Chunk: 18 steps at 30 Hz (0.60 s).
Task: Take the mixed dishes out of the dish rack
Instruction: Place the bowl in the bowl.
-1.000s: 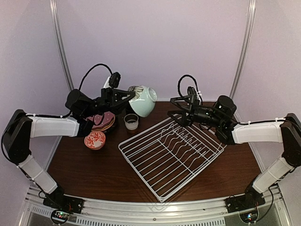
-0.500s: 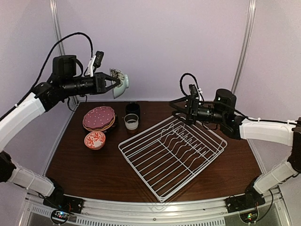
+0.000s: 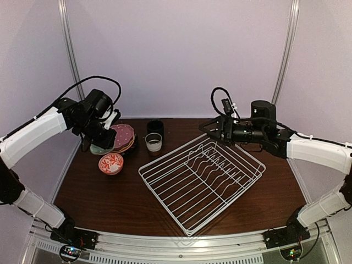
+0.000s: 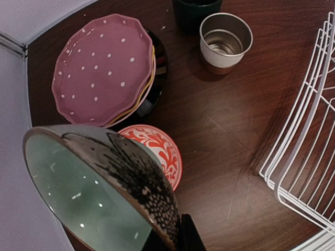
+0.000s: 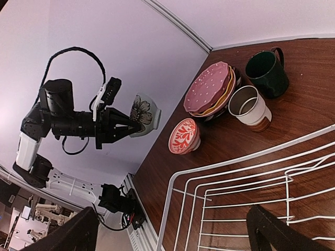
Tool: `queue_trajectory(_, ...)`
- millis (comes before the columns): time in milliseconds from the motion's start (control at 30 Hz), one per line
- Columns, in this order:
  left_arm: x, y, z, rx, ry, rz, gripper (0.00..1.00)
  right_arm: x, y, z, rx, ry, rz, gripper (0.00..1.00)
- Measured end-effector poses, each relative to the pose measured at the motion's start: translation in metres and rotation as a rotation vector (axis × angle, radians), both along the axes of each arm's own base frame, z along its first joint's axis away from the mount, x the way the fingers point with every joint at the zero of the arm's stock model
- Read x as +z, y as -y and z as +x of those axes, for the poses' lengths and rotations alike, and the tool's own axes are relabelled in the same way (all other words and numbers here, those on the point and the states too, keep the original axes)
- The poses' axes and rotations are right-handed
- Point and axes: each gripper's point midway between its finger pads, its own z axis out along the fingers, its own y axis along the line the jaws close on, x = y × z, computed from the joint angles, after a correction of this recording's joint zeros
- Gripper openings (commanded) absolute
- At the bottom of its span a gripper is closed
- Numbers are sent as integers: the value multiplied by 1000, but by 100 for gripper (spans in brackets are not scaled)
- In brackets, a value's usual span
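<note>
Left wrist, pale green bowl [image 4: 78,198] over table [image 4: 220,136] edge, dish rack [image 4: 293,130] apart

cropped by the top edge of the left wrist view: dark green mug [image 4: 196,8]. cut off at its right edge: dish rack [image 4: 309,130]. partly covered by the pale green bowl [image 4: 78,198]: red-and-white patterned bowl [image 4: 157,149]. buried under the plates [image 4: 102,68]: something black [image 4: 159,73], too little showing to name. clipped by the bottom edges: left gripper [image 4: 178,238] and right gripper [image 5: 175,232], fingers mostly out of frame.
</note>
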Motion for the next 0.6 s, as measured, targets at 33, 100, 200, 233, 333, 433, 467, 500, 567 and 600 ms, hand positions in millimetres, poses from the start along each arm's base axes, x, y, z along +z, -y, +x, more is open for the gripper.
queue_trajectory(33,-6,-5,-2,7,-16,27,0,-1,0,0,-1,-1,-4,100)
queue_trajectory(100,-15,-10,-3,14,-37,71,0,-2,0,0,-1,-1,-9,100)
queue_trajectory(200,-28,-14,-1,17,-65,120,0,-4,1,0,-1,-1,-17,100)
queue_trajectory(233,-34,-14,0,15,-76,137,0,-4,1,0,-1,-1,-18,100)
queue_trajectory(333,-51,-14,0,2,-115,179,0,-5,1,0,-2,0,-21,100)
queue_trajectory(433,-65,-12,-3,-14,-146,212,0,-5,1,0,-2,-1,-22,100)
queue_trajectory(467,-69,-11,-3,-19,-155,220,0,-6,1,0,-2,-2,-23,100)
queue_trajectory(500,-72,-11,-4,-23,-162,227,0,-6,1,0,-2,-3,-23,100)
queue_trajectory(567,-78,-10,-4,-31,-175,243,0,-6,1,0,-2,-5,-24,100)
queue_trajectory(600,-82,-9,-4,-33,-181,253,0,-7,1,0,-1,-6,-25,100)
